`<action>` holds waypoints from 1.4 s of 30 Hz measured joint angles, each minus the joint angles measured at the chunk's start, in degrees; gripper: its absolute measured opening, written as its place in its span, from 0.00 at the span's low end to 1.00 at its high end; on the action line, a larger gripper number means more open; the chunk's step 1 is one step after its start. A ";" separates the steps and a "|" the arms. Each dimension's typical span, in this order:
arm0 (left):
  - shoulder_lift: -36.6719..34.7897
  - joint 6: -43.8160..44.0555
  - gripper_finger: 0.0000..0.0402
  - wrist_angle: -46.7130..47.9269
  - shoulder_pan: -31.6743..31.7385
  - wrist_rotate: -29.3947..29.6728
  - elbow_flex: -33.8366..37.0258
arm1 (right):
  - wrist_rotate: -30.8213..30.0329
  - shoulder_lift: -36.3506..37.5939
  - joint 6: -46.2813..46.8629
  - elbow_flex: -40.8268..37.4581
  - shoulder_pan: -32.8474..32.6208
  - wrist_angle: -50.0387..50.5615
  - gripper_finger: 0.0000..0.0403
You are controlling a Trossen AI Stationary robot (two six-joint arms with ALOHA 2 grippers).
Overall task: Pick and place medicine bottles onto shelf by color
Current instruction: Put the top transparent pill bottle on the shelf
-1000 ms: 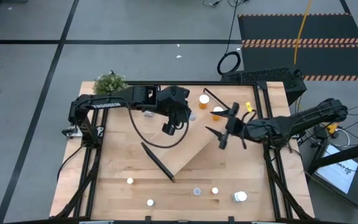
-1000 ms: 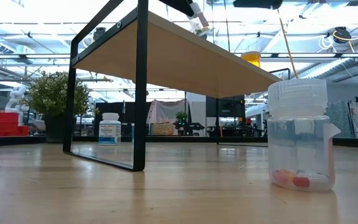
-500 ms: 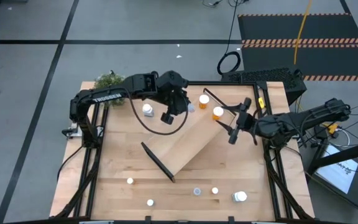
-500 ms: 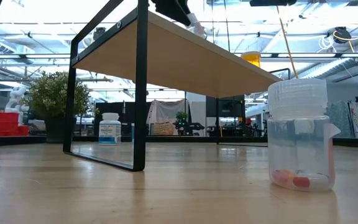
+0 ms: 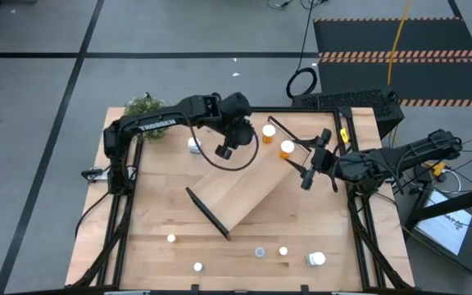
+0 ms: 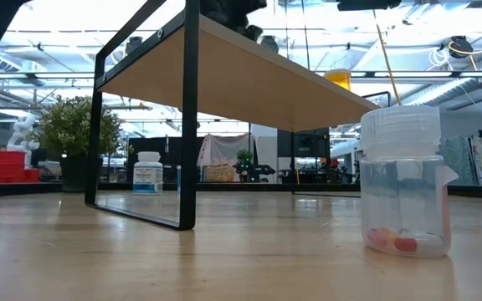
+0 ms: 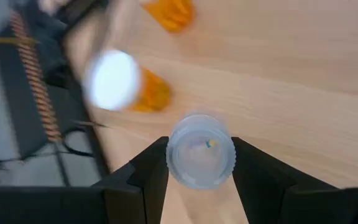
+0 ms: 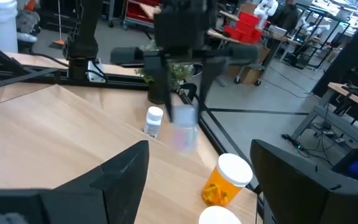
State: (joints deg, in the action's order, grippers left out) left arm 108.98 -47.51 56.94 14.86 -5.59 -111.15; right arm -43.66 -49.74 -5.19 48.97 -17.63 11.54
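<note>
From above, the left claw [image 5: 227,152] hangs over the far end of the shelf [image 5: 240,192], which lies slantwise across the tabletop [image 5: 158,217]; it carries a pale clear bottle [image 5: 254,153], and two orange bottles [image 5: 269,131] stand just beyond at about three o'clock from it, so the carrying reads as a sort by colour, pale kept apart from orange; the right claw [image 5: 307,164] waits at three o'clock of the shelf, spread and empty, clear of the left arm's path; a white bottle [image 5: 194,145] sits at nine o'clock of the left claw, and loose bottles [image 5: 260,252] lie along the near edge, not yet sorted.

At tabletop level, the shelf stands raised on its black bracket [image 6: 189,117], so anything set on it must come down from above; a clear bottle with red pills [image 6: 403,180] stands close by on the tabletop; a green plant [image 6: 72,125] sits far back.

In the left wrist view, the fingers [image 7: 148,177] pinch the pale bottle's cap on both sides, holding it upright over the wood for a level set-down; orange bottles lie beyond it.

In the right wrist view, the spread fingers [image 8: 120,171] frame the left claw holding the pale bottle above the shelf, near an orange one [image 8: 225,180].
</note>
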 joint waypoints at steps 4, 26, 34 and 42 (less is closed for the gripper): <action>1.94 -0.08 0.41 0.17 0.00 -0.14 0.00 | 0.01 0.03 -0.04 0.00 0.00 0.00 0.68; 4.20 -0.52 0.41 -0.27 -0.14 -0.98 -0.07 | 0.13 0.04 -0.07 0.00 0.02 0.03 0.68; 4.23 0.05 0.42 -0.27 -0.14 -1.58 -0.07 | 0.15 0.04 -0.19 0.00 0.02 0.03 0.68; 4.43 0.44 0.54 -1.42 -0.36 -1.96 0.07 | 0.15 0.03 -0.19 0.00 0.02 0.03 0.68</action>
State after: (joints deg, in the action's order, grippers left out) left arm 113.42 -47.07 55.51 14.50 -7.55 -111.09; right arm -43.51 -49.71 -5.38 48.97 -17.61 11.57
